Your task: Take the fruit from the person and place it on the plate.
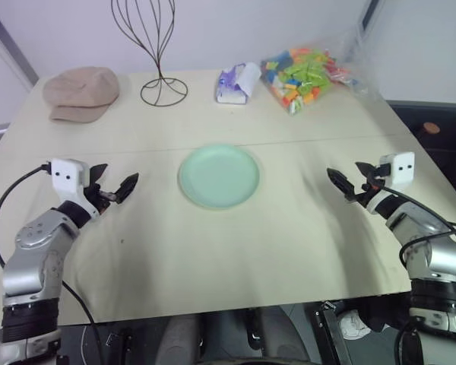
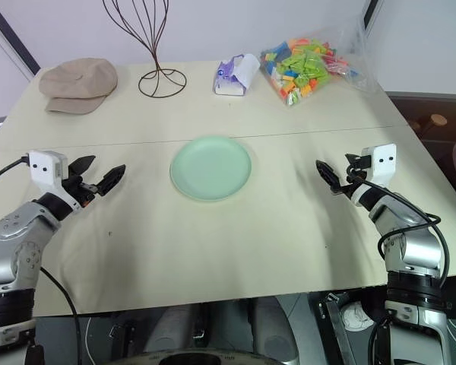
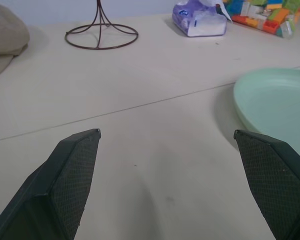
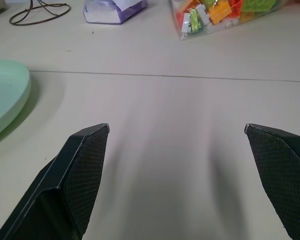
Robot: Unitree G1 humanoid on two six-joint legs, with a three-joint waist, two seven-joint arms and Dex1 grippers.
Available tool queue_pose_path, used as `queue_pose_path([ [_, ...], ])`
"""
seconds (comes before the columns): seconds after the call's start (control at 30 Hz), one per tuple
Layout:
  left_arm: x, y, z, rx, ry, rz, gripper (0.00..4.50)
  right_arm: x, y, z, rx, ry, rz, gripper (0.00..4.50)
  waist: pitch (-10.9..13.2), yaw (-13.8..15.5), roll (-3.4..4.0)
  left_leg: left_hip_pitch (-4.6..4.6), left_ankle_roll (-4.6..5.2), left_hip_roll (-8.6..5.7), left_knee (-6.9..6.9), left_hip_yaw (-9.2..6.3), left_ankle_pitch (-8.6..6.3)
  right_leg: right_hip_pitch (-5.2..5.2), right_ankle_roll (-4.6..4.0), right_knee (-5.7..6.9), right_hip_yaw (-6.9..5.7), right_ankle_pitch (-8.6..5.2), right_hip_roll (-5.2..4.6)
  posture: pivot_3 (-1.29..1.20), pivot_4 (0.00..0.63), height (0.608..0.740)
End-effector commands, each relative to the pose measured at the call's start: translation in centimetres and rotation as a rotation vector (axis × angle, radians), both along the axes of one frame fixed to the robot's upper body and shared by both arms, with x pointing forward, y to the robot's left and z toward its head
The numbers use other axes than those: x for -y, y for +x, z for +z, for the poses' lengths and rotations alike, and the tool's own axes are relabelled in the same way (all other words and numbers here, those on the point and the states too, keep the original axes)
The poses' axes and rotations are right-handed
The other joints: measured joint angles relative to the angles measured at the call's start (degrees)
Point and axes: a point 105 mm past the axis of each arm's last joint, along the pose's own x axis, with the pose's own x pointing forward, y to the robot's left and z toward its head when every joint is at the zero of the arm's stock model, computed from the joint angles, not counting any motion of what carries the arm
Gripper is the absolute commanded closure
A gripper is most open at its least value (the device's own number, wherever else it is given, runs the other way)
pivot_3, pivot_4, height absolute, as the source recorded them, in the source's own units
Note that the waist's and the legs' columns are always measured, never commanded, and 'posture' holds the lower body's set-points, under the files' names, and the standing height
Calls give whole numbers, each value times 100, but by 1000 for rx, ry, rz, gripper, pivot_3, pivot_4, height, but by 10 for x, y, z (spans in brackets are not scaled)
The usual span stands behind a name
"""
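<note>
Your left gripper (image 1: pixel 118 185) hangs just above the bench (image 1: pixel 235 251) with its jaws spread wide and nothing between them. Your right gripper (image 1: pixel 348 182) mirrors it on the other side, jaws likewise spread and empty. Between the two sets of jaws lies the plate (image 1: pixel 219 176), flat on the bench and apart from both; it sits a little nearer the left jaws than the right. In the left wrist view its rim (image 3: pixel 250 107) shows just beyond the inner fingertip (image 3: pixel 270 170).

You have open bench surface ahead of both jaws up to a thin seam line (image 4: pixel 155 76) crossing the top. Beyond that seam, along the far edge, stand a beige cap (image 1: pixel 81 92), a wire stand (image 1: pixel 163 90), a small purple-and-white packet (image 1: pixel 238 84), probably tissues, and a bag of coloured blocks (image 1: pixel 304 76). The bench's near edge runs well behind both wrists.
</note>
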Motion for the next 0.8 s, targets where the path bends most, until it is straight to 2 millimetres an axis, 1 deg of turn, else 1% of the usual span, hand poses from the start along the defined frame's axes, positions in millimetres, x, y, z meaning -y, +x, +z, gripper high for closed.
queue_pose_path([
  [0.03,-4,-3,13,44,-14,8,0,-4,1,11,54,-5,11,57,0,0,0,0,0,0,0,0,0,0,0,0,0,0,0,0,150,740],
  [0.8,-7,-6,11,51,18,22,0,-5,2,11,52,-6,17,57,0,0,0,1,0,0,1,0,0,0,0,2,0,0,0,0,150,740],
])
